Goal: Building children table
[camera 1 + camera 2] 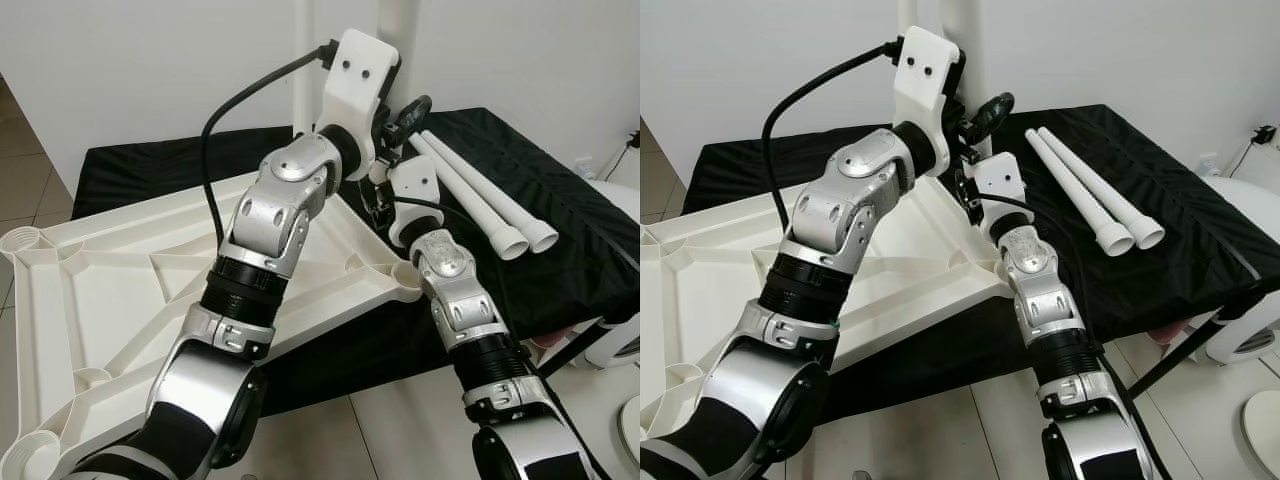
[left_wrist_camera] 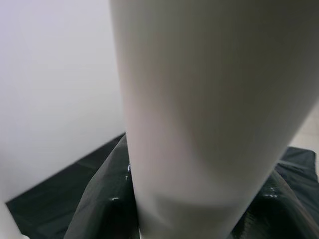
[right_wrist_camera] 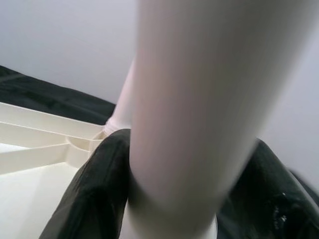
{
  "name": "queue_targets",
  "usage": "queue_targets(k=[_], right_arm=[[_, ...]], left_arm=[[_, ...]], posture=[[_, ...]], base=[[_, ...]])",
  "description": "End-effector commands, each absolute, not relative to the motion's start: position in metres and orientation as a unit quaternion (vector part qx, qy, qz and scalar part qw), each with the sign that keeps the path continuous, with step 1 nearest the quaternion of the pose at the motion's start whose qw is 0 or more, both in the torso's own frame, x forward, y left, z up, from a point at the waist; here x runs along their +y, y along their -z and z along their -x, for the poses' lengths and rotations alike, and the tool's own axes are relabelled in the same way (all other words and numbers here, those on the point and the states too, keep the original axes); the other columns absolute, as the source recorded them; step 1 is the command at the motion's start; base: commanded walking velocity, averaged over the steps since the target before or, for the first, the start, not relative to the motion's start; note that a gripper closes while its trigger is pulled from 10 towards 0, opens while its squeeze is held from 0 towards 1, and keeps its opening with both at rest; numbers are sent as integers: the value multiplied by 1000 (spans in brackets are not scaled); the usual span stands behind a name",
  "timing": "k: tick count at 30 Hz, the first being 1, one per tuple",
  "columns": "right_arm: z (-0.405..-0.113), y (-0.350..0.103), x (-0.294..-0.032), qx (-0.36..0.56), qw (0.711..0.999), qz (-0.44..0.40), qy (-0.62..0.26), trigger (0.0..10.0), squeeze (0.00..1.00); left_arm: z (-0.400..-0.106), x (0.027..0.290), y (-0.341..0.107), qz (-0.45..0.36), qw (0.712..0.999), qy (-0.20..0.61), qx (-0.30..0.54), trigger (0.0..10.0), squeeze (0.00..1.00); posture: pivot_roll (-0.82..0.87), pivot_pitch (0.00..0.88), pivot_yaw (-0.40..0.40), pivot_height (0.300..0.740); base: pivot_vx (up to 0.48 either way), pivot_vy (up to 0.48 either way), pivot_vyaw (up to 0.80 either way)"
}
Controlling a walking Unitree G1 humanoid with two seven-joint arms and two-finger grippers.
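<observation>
Black-draped bench against white wall: inverted tabletop at left, two spare legs lying at right. Upright leg at tabletop's far corner, another clamped by left gripper and right gripper.

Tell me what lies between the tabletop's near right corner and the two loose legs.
Between the tabletop corner and the loose legs comes the right arm, over black cloth, seen in the left eye view.
</observation>
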State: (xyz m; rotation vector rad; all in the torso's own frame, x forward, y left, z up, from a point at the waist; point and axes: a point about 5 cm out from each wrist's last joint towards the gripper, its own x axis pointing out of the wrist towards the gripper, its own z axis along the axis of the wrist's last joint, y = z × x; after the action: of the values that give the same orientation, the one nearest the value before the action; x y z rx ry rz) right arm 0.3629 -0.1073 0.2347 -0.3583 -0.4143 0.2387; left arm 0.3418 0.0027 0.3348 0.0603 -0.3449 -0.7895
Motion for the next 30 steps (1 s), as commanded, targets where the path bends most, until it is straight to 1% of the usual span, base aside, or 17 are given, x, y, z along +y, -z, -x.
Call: queue_targets(k=[1,2,5,12,18,25,28,30], right_arm=[[-362,-234,-111,-220,951,193,-101,10000,0],[-361,-233,-113,-227,949,201,-86,10000,0],[-361,-233,-113,-228,949,202,-82,10000,0],[-360,-230,-116,-246,950,187,-47,10000,0],[-352,-223,-108,-275,949,151,-8,10000,0],[-348,-216,-98,-275,951,143,-5,10000,0],[-348,-216,-97,-277,950,142,-3,10000,0],[-350,-215,-98,-270,954,126,14,10000,0]], left_arm=[[-349,6,-324,-29,937,317,-141,10000,0],[-350,6,-323,-29,938,317,-138,10000,0],[-350,6,-323,-29,938,317,-137,10000,0],[-353,7,-321,-22,943,307,-124,10000,0],[-360,11,-319,-17,952,286,-111,10000,0],[-366,18,-320,-14,958,267,-106,10000,0],[-366,18,-321,-13,958,265,-106,10000,0],[-369,23,-323,-10,961,254,-108,10000,0]], posture=[[-77,32,20,740],[-78,37,23,740],[-78,37,23,740],[-78,42,28,740],[-74,47,29,740],[-71,48,30,740],[-71,48,30,740],[-73,47,33,740]], base=[[0,0,0],[0,0,0],[0,0,0],[0,0,0],[0,0,0],[0,0,0],[0,0,0],[0,0,0]])
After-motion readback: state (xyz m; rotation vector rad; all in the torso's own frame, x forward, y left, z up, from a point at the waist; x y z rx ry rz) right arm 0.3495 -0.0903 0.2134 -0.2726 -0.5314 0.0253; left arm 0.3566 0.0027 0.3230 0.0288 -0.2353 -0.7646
